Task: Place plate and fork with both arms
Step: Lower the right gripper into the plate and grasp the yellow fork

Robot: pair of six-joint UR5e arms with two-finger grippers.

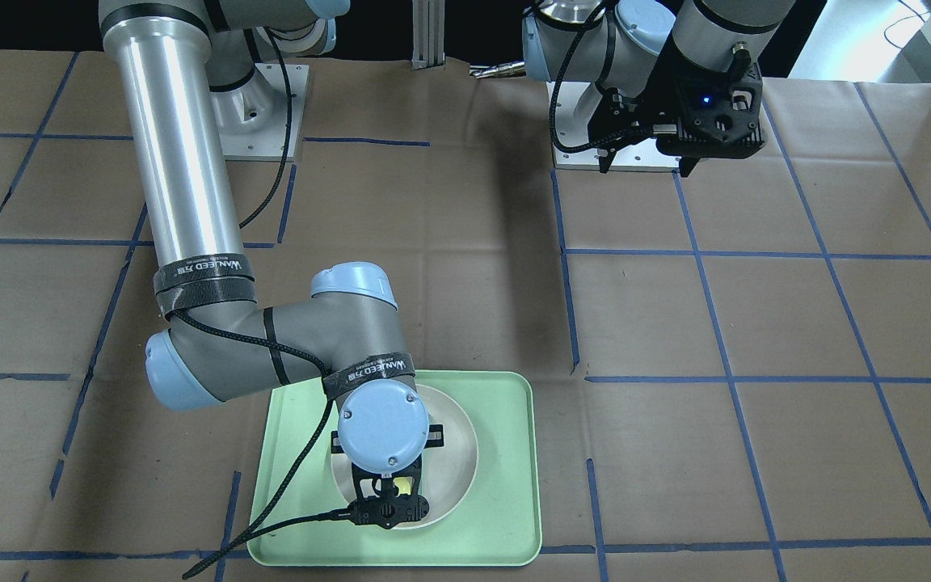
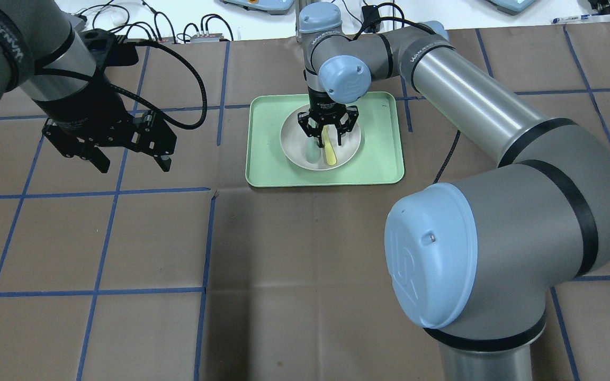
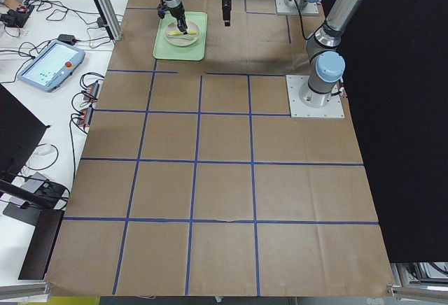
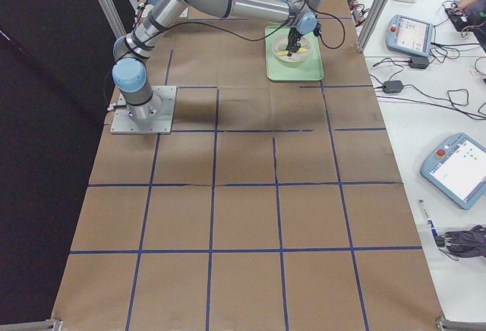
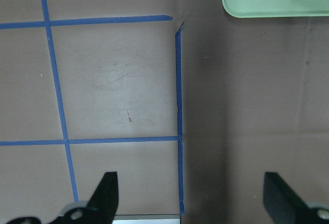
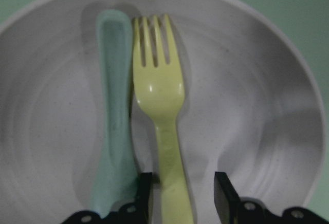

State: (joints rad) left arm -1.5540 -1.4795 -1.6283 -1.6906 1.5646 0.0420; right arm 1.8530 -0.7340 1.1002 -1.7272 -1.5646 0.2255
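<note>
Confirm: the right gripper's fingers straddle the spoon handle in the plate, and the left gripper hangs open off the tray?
Not the spoon: the right gripper straddles the fork handle, per the right wrist view; the spoon lies beside it. The rest holds.

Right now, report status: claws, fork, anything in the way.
Left claw open over the table, off the tray. Right claw open, astride the handle of the fork. Fork in the plate on the tray. Spoon tight beside the fork.

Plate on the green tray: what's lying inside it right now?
A yellow fork and a grey-green spoon, side by side. The right gripper, open, straddles the fork's handle.
</note>
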